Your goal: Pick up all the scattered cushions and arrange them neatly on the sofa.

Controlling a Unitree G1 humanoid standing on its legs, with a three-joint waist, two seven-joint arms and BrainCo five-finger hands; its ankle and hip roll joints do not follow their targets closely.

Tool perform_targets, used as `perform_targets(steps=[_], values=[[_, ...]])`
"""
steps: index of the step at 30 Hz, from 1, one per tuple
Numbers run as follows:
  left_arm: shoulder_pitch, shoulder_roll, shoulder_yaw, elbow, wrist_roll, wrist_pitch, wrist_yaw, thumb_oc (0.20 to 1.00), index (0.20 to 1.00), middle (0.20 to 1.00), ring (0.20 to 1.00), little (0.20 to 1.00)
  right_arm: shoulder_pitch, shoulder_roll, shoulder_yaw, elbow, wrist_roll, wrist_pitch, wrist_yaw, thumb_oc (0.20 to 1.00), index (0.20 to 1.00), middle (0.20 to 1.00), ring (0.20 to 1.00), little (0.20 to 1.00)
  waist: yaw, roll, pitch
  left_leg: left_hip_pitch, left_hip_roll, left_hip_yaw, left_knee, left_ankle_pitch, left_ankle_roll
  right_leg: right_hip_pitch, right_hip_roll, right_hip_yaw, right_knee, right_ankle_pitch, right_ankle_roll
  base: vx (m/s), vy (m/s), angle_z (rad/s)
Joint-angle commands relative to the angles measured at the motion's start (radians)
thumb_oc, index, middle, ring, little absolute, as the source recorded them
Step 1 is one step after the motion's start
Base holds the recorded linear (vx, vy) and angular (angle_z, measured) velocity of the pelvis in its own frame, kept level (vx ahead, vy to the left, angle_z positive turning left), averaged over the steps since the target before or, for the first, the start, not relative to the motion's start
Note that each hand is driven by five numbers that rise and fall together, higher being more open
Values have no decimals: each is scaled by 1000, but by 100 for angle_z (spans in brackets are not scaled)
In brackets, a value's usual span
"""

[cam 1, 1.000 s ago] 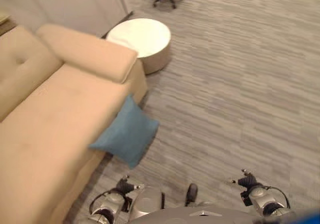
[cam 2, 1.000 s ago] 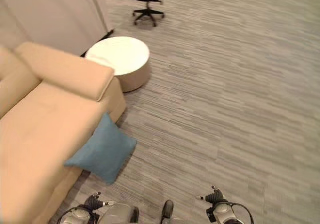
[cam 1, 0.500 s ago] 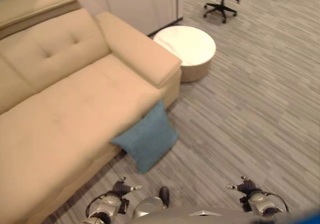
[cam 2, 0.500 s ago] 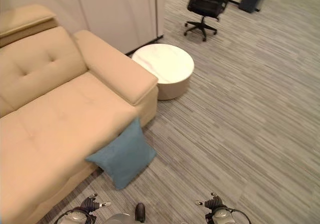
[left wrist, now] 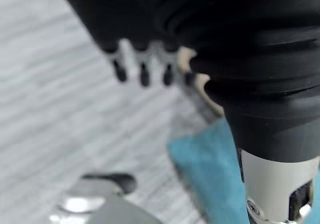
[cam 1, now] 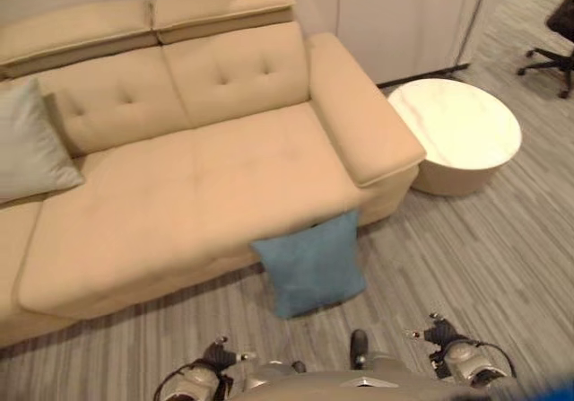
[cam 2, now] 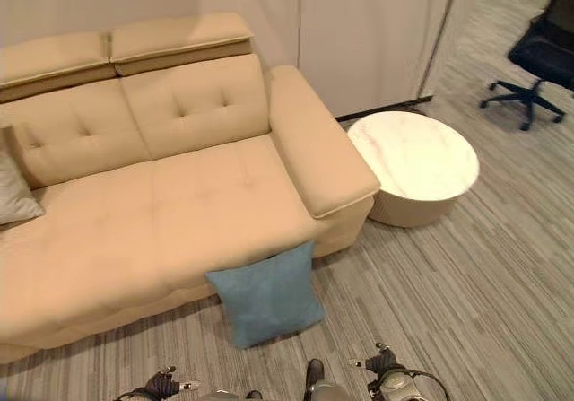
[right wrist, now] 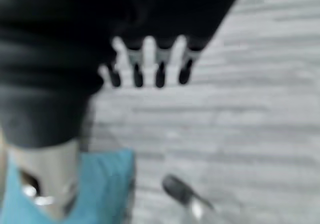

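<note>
A blue cushion [cam 1: 312, 265] stands on the floor, leaning against the front of the beige sofa [cam 1: 197, 186] near its right armrest. A pale grey cushion [cam 1: 31, 145] rests on the sofa seat at the far left, against the backrest. My left hand [cam 1: 218, 354] hangs low at the view's bottom edge, left of the blue cushion and apart from it. My right hand [cam 1: 441, 334] hangs low at the bottom right. Both wrist views show straight fingers [left wrist: 142, 68] [right wrist: 150, 66] holding nothing, with the blue cushion [left wrist: 205, 164] [right wrist: 107, 184] beyond them.
A round white side table [cam 1: 457, 132] stands on the floor just right of the sofa's armrest. A black office chair [cam 2: 538, 60] is at the far right. White wall panels [cam 2: 377, 33] rise behind the table. Grey striped carpet [cam 1: 502, 266] spreads to the right.
The whole view has swung, so the sofa now faces me and its left part with the grey cushion has come into view. The blue cushion stays put; both hands stay low.
</note>
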Motion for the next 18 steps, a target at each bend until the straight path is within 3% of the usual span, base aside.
perform_targets(steps=[1, 4, 5, 6, 7, 10, 12, 14, 18], values=[[-71, 21, -19, -19, 4, -23, 13, 1000, 1000, 1000, 1000, 1000, 1, -31, -8, -23, 15, -22, -11, 1000, 1000, 1000, 1000, 1000, -27, -63, 8, -85, 17, 179, 2, 3, -17, 90, -68, -56, -15, -9, 150, -10, -131, 72], [-73, 18, -27, -39, 11, -22, 11, 1000, 1000, 1000, 1000, 1000, 20, -36, -26, -18, 26, -19, -9, 1000, 1000, 1000, 1000, 1000, -54, -69, 4, -109, 63, 365, 4, 21, -13, 117, -76, -136, -47, -10, 148, 1, -111, 77], [-72, 18, -27, -39, 11, -21, 11, 1000, 1000, 1000, 1000, 1000, 21, -36, -26, -18, 26, -19, -9, 1000, 1000, 1000, 1000, 1000, -54, -69, 3, -109, 63, 365, 4, 21, -14, 117, -76, -136, -48, -10, 148, 93, -42, 157], [-69, 17, -27, -45, 20, -19, 4, 1000, 1000, 1000, 1000, 1000, 34, -36, -39, -13, 32, -16, -8, 1000, 1000, 1000, 1000, 1000, -69, -60, -4, -96, 81, 468, -37, 26, -22, 146, -72, -185, -73, -22, 160, 121, -21, 151], [-67, 20, -26, -43, 28, -18, 4, 1000, 1000, 1000, 1000, 1000, 38, -35, -42, -11, 33, -14, -10, 1000, 1000, 1000, 1000, 1000, -72, -59, -7, -110, 80, 496, -42, 46, -24, 155, -71, -201, -81, -21, 160, 60, -22, 119], [-59, 22, -14, -28, 29, -15, 2, 1000, 1000, 1000, 1000, 1000, 34, -30, -42, -5, 33, -12, -12, 1000, 1000, 1000, 1000, 1000, -69, -61, -6, -117, 69, 509, -56, 66, -18, 159, -68, -214, -86, -12, 154, 59, 24, 35], [-38, 28, 11, -4, 25, -11, 1, 1000, 1000, 1000, 1000, 1000, 30, -15, -27, 5, 14, -11, -10, 1000, 1000, 1000, 1000, 1000, -50, -62, -11, -97, 50, 454, -88, 60, -10, 170, -61, -205, -76, -25, 154, 179, 91, -31], [-29, 35, 19, 9, 30, -8, 1, 1000, 1000, 1000, 1000, 1000, 30, -6, -25, 5, 8, -9, -9, 1000, 1000, 1000, 1000, 1000, -45, -66, -17, -80, 46, 450, -106, 59, -3, 172, -63, -198, -63, -30, 158, 160, 116, -13], [-28, 53, 32, 7, 27, -7, 0, 1000, 1000, 1000, 1000, 1000, 18, 5, -15, -7, -2, -10, -8, 1000, 1000, 1000, 1000, 1000, -25, -63, -11, -63, 30, 423, -119, 46, 25, 131, -87, -175, 86, -52, 166, 85, 126, -3]])
